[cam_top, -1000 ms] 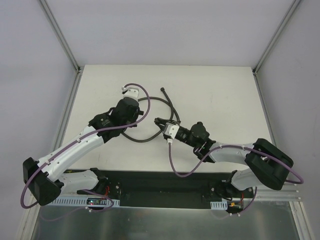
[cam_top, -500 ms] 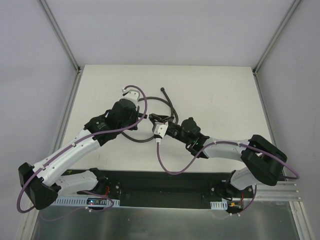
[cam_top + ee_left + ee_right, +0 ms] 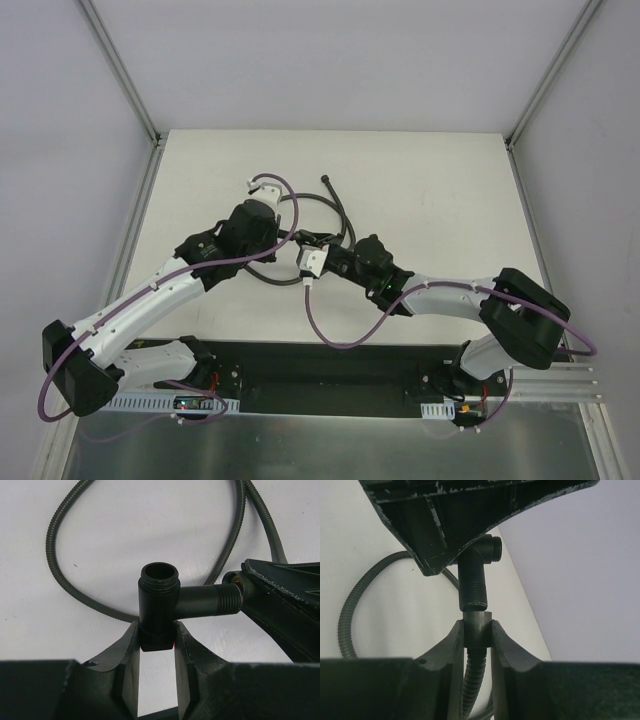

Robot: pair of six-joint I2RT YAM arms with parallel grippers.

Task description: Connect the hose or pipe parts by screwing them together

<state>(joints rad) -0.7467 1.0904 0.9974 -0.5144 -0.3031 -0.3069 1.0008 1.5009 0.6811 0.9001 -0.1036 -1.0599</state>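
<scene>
Left gripper point(image 3: 156, 636): clamped on the lower end of the black fitting, one finger on each side, with the fitting standing up out of the jaws in the left wrist view.
Black fitting point(image 3: 159, 600): a short upright tube with an open, threaded mouth at its top and a threaded side arm point(image 3: 210, 600) reaching out towards the right gripper. It is held clear of the tabletop.
Right gripper point(image 3: 477, 630): closed on the end nut, its two fingers pressing the nut's sides. The hose runs down out of the jaws towards the camera.
End nut point(image 3: 476, 625): a small dark cylinder on the end of the hose, touching the tip of the threaded side arm or just short of it, but a little off to one side of it. No thread has caught yet.
Hose point(image 3: 338, 205): thin, dark grey and ribbed. It lies in loose loops on the tabletop behind and beside the two grippers, and its free end point(image 3: 325, 180) rests further back.
Tabletop point(image 3: 440, 180): white, carrying the hose loops.
Meeting point: from above, the two grippers come together nose to nose near the middle of the tabletop, the left arm reaching in from the left and the right arm from the right.
</scene>
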